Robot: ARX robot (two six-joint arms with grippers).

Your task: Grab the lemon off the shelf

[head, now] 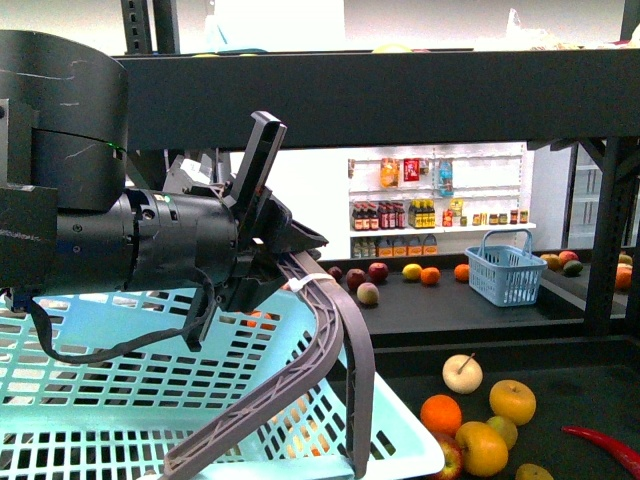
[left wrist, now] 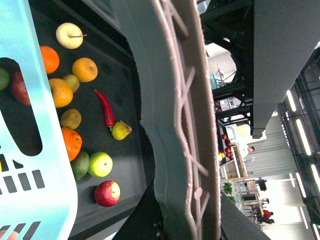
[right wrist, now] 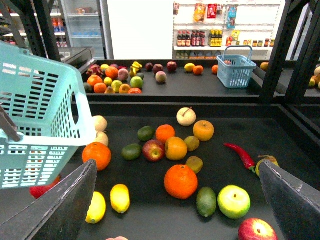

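bare dark shelf (right wrist: 150,200) between the lemon (right wrist: 120,198) and big orange (right wrist: 181,181); light-blue basket (right wrist: 45,125) crowding the lemon's other side

A plain white back wall (right wrist: 137,27) stands bright and evenly lit. Against it hang white wall shelves (head: 435,205) lined with dark bottles, jars and coloured packets in tidy rows. Off to one side is a glass-door refrigerator cabinet (right wrist: 80,25) with lit shelves inside. The left wrist view shows long white ceiling light strips (left wrist: 291,101), a grey pleated wall (left wrist: 280,150) and a pale wooden counter (left wrist: 232,167) far off.
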